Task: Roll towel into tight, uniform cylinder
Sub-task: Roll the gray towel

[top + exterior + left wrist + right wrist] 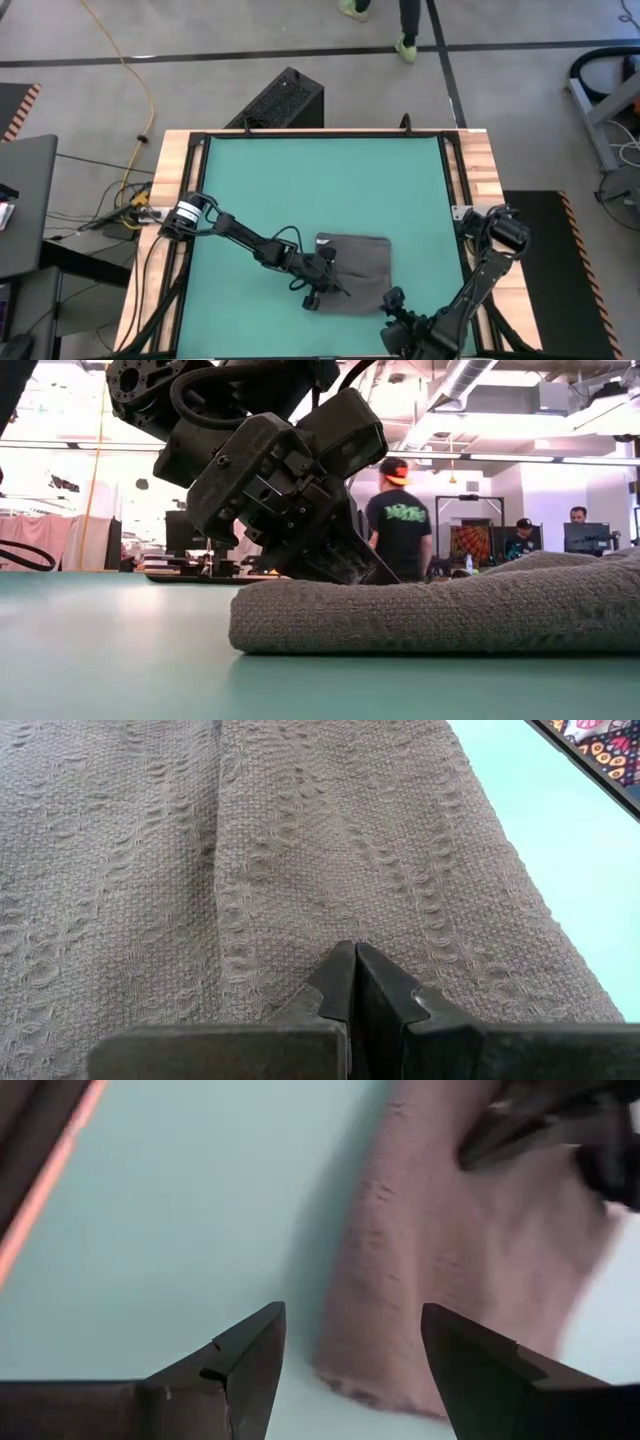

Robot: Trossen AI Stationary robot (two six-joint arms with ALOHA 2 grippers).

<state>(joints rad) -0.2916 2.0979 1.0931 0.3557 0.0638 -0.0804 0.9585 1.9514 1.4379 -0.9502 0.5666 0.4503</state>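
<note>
The left hand (322,283), fingers pressed together, bore on the flat towel (362,270); the right hand (345,1360) waited open nearby. Rolling seemed unstarted; next, grip an edge.

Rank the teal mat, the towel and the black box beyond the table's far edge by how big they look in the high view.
1. Teal mat, by far the largest.
2. Towel, part hidden under the left hand.
3. Black box; it sits lower than the tabletop, farther from the camera, so its rank below the towel is unsure.
</note>
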